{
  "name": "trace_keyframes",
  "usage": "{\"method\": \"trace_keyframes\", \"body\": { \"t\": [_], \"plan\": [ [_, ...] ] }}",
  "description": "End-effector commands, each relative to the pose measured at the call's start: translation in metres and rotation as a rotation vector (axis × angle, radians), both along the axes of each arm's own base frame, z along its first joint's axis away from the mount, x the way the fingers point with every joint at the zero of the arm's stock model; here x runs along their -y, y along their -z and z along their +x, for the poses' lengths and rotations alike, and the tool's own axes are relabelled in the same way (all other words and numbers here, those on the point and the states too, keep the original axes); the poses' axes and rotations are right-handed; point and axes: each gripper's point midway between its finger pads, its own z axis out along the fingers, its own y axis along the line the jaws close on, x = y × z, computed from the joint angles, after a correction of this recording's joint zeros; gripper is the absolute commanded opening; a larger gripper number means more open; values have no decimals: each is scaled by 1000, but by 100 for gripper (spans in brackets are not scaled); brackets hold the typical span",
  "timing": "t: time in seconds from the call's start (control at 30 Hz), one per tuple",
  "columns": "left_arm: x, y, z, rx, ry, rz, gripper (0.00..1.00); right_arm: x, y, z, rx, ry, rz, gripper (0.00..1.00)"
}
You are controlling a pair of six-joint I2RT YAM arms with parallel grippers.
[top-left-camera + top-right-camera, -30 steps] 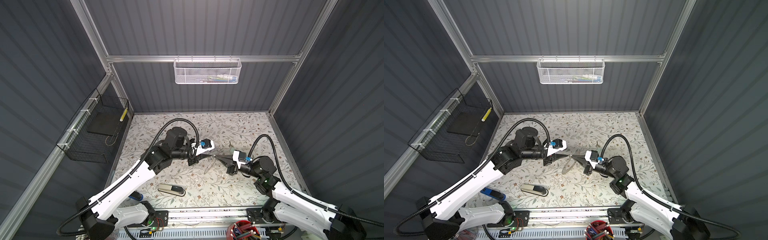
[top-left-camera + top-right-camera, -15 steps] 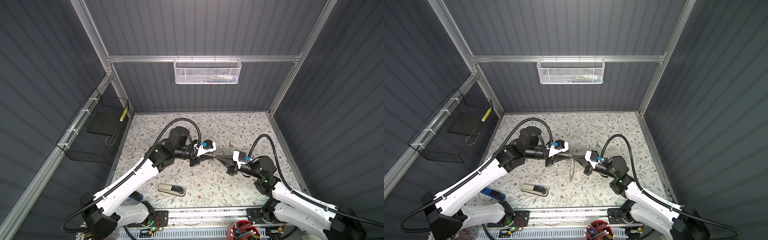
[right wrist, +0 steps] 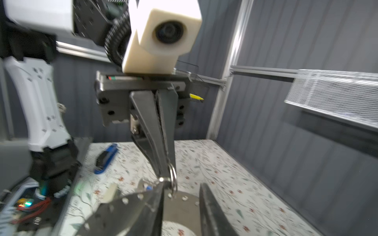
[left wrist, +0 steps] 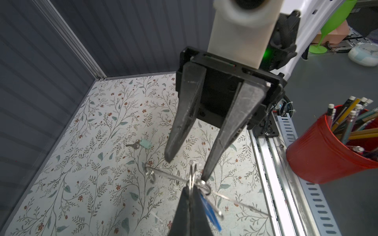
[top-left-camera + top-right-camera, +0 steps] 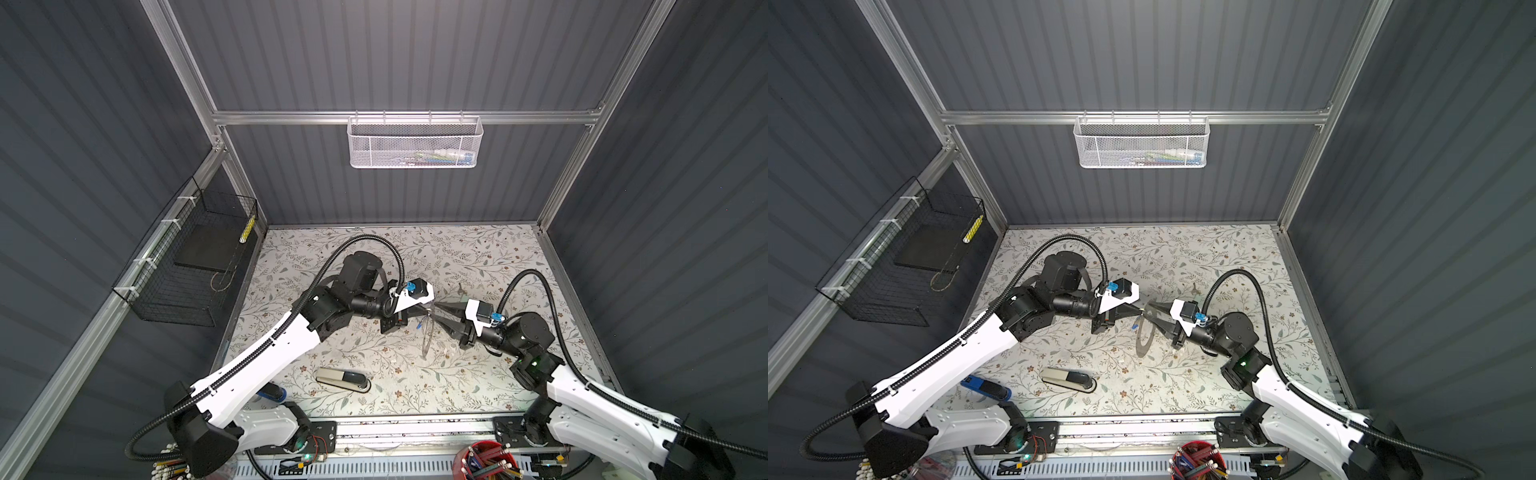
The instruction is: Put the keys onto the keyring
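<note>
Left tool (image 4: 191,187): jaws pinched tight on a small split ring (image 3: 173,176), with the blue key (image 4: 210,214) dangling just beside it. Right tool (image 4: 186,169): jaws parted to a moderate gap, holding nothing that I can see, one tip touching or nearly touching the split ring. The keyring (image 5: 427,343) hangs edge-on between the two tools, clear of the desk (image 4: 92,183). I judge it is carried by the split ring alone, though I cannot confirm which hole the ring passes through. Risks noted. First, that thin wire sits at the very tips of the left tool; a slip there would drop keyring and blue key together. Second, if I back the right tool away carelessly, its near tip may snag the split ring and wrench it from the pinch. Third, the hanging keyring could swing under any quick move. The mint key (image 4: 144,144) lies on the desk, well apart, not yet threaded; reaching for it leaves the load on one tool.
</note>
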Motion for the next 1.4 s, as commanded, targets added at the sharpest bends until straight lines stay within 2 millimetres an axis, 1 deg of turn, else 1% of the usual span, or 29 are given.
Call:
{"method": "trace_keyframes", "body": {
  "t": [0.0, 0.07, 0.13, 0.2, 0.27, 0.33, 0.37, 0.4, 0.43, 0.63, 0.73, 1.0, 1.17, 1.37],
  "plan": [
    [-8, -8, 12, -11, -77, 91, 0, 19, -8, 23, 47, 204, -87, 37],
    [-11, -5, 17, -32, -101, 154, 0, 23, -7, 26, 58, 234, -134, 37],
    [-12, -3, 18, -49, -109, 197, 0, 22, -7, 24, 65, 228, -168, 35],
    [-11, -4, 20, -53, -119, 215, 0, 18, -6, 20, 73, 202, -191, 29],
    [-10, -5, 20, -57, -126, 235, 0, 15, -6, 15, 83, 168, -201, 27],
    [-9, -5, 19, -69, -120, 257, 0, 13, -6, 14, 81, 160, -202, 25],
    [-11, -2, 22, -60, -141, 289, 0, 12, -7, 13, 82, 157, -199, 24],
    [-8, -2, 23, -59, -142, 296, 0, 11, -7, 13, 79, 154, -199, 24],
    [-10, 2, 21, -77, -140, 324, 0, 10, -7, 13, 79, 151, -199, 24],
    [-4, 2, 16, -82, -127, 339, 0, 2, -6, 14, 76, 143, -202, 22],
    [-1, -2, 14, -92, -121, 324, 0, 0, -8, 13, 78, 137, -197, 19],
    [6, -1, 9, -103, -99, 328, 0, 1, -11, 16, 77, 153, -187, 18],
    [8, 3, 8, -106, -96, 340, 0, -1, -16, 15, 80, 141, -162, 20],
    [10, 4, 7, -101, -84, 347, 0, -3, -16, 16, 74, 137, -149, 21]
  ]
}}
